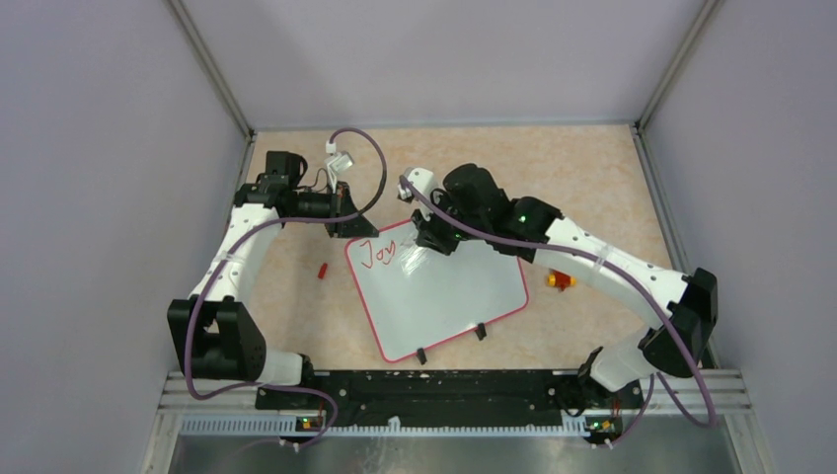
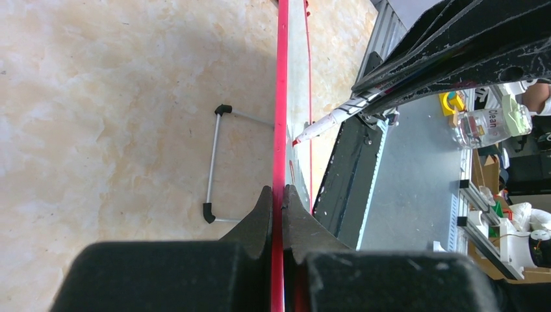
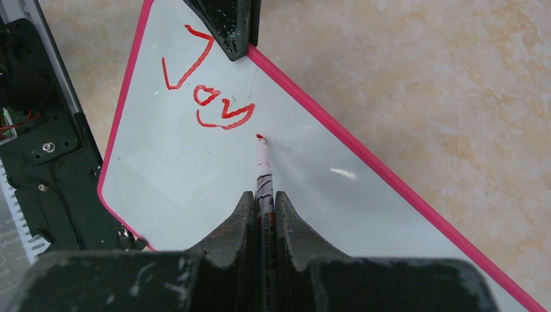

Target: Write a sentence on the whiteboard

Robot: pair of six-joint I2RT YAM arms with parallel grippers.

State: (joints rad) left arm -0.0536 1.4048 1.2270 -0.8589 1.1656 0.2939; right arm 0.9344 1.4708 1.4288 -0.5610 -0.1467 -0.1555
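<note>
The flat white whiteboard with a thin red-pink frame [image 1: 444, 296] sits mid-frame in the top view on the beige marbled tabletop [image 1: 592, 178]. It looks light, stiff and slick, and it is likely to skate on its wire legs [image 2: 211, 162] under pen pressure, so the frame edge is the sensible hold. The left gripper [image 2: 281, 198] is clamped on the frame at the board's upper-left corner. The right gripper [image 3: 265, 205], reaching in from the right, pinches a white red-tipped marker [image 3: 262, 159]. The marker's tip appears to touch the board just to the right of the red handwritten sentence [image 3: 208, 97], which so far reads "Joy".

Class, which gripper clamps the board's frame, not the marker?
The left gripper, pinching the red edge of the whiteboard; the right gripper holds the marker.
</note>
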